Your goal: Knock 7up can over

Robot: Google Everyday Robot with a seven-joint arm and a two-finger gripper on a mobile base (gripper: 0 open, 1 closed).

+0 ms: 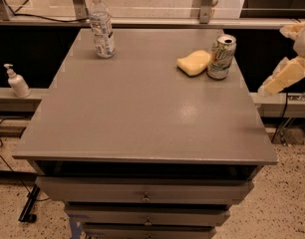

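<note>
The 7up can [221, 57] stands upright near the right edge of the grey table [142, 113], at the far right. It is silver with a green and white label. A yellow sponge [193, 62] lies just left of it, touching or nearly touching. My gripper [286, 76] is at the right edge of the view, off the table's right side and a little nearer than the can. It is apart from the can.
A clear plastic bottle [101, 25] with a white cap stands at the table's far left. A white pump dispenser [16, 81] stands on a ledge left of the table. Drawers [145, 195] sit below the tabletop. A railing runs behind the table.
</note>
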